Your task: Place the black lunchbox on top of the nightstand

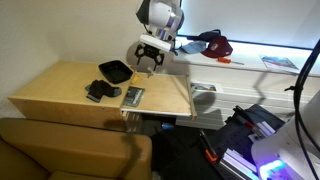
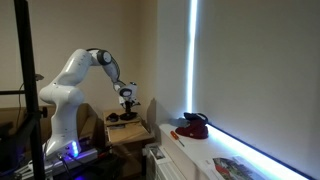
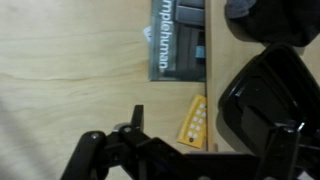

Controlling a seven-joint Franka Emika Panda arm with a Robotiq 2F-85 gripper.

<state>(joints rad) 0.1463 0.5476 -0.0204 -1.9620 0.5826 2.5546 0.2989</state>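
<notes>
The black lunchbox (image 1: 114, 71) rests flat on the light-tan nightstand (image 1: 60, 85), near its far edge. In the wrist view the lunchbox (image 3: 262, 100) fills the right side, on the wooden top (image 3: 70, 90). My gripper (image 1: 148, 64) hangs just beside and above the lunchbox, open and empty. In the wrist view its fingers (image 3: 212, 140) spread wide at the bottom, the right one over the lunchbox's edge. In an exterior view the gripper (image 2: 126, 100) hovers above the nightstand (image 2: 128, 131).
A lumpy pair of black-and-grey socks (image 1: 98, 92) and a flat grey remote-like item (image 1: 133, 96) lie on the nightstand's front part. A small yellow keypad (image 3: 193, 120) lies next to the lunchbox. A white ledge (image 1: 250, 60) carries a red-and-dark item (image 1: 212, 43). A brown sofa (image 1: 70, 150) stands in front.
</notes>
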